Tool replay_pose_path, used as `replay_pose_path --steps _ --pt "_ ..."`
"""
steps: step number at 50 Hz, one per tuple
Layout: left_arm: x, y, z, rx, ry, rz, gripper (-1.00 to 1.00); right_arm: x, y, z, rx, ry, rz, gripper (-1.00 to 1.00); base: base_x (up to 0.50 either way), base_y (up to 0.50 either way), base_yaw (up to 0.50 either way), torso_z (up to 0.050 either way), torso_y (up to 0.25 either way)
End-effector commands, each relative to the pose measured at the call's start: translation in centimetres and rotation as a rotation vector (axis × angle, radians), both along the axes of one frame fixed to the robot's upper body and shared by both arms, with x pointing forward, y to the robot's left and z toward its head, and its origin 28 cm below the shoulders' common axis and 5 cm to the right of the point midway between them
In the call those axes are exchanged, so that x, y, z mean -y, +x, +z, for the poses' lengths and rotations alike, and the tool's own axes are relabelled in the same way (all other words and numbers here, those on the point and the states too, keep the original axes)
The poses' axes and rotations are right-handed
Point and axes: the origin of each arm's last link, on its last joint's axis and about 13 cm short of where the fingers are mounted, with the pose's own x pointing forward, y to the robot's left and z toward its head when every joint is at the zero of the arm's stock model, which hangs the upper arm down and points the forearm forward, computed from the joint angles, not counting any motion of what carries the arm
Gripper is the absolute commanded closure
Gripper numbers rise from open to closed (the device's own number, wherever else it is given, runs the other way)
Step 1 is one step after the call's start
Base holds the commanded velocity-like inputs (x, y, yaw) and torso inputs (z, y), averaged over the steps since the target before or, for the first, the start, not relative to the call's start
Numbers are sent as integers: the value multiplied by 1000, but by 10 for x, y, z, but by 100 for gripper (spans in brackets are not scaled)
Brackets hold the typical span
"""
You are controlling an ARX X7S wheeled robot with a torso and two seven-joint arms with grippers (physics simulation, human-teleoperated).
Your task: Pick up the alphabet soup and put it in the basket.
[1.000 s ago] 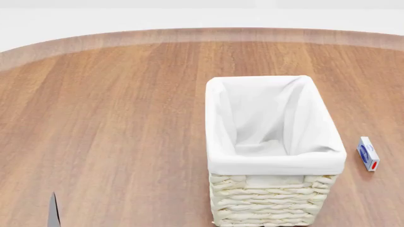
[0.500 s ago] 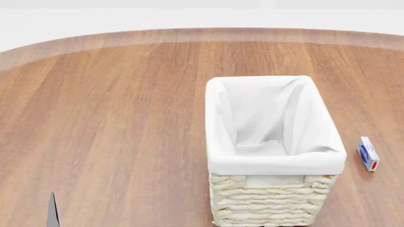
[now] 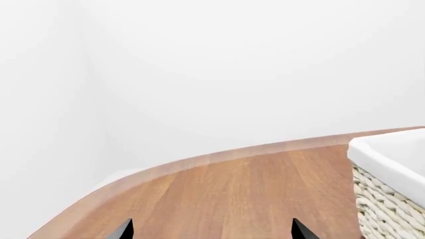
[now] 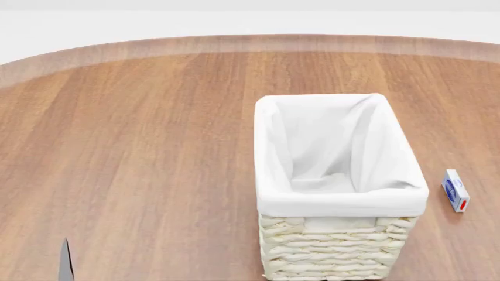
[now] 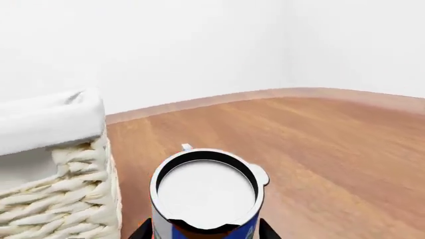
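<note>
Soup can sits right between my R fingers, white top facing the wrist cam, blue label and a bit of orange showing at the lower edge. Dark finger pads flank it on both sides, tight against the label, so my R gripper looks clamped on it, though only the finger tips show at the frame edge, so contact is prob. but not certain. Can is tipped on its side, up above the wood table, just beside the basket wall: woven wicker w/ white cloth folded over the rim.

Head cam: basket stands upright on the table, right of center, lining sagging inside; I see no can in it. Small blue-and-white box w/ a red end lies flat on the table near the basket's right side, not touching. Can and R gripper aren't in this view.

L gripper: two dark fingertips spread wide apart, nothing between them, bare table below. Basket corner shows at that cam's edge, off to the side. In head view only a thin dark sliver of L arm pokes in at the lower left.
</note>
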Motion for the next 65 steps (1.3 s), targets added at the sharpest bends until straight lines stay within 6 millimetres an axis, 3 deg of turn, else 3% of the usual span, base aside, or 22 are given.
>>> replay_pose_path --steps 1,9,18,19,24,38,45,54,65 --pt "0 1 0 -2 -1 -1 -100 -12 13 101 269 37 107 100 0 0 0 0 0" --pt "0 1 0 -1 -3 -3 -100 -12 13 150 381 67 141 100 0 0 0 0 1" --pt "0 0 0 1 -7 -3 -100 -13 19 177 439 56 152 100 0 0 0 0 0" --pt "0 0 0 1 -7 -4 -100 -16 26 190 456 27 150 100 0 0 0 0 0" --pt "-1 0 0 3 -11 -4 -100 -24 41 209 462 -18 177 100 0 0 0 0 0" --pt "0 1 -1 -4 -12 -4 -100 -49 83 229 415 -62 243 100 0 0 0 0 1" --pt "-1 1 -2 -7 -13 -3 -100 -60 108 239 426 -201 214 100 0 0 0 0 0" --pt "-1 1 -2 -8 -16 -2 -100 -71 135 246 407 -215 230 100 0 0 0 0 1" --pt "-2 2 -4 -10 -20 2 -100 -98 181 251 393 -211 306 100 0 0 0 0 1"
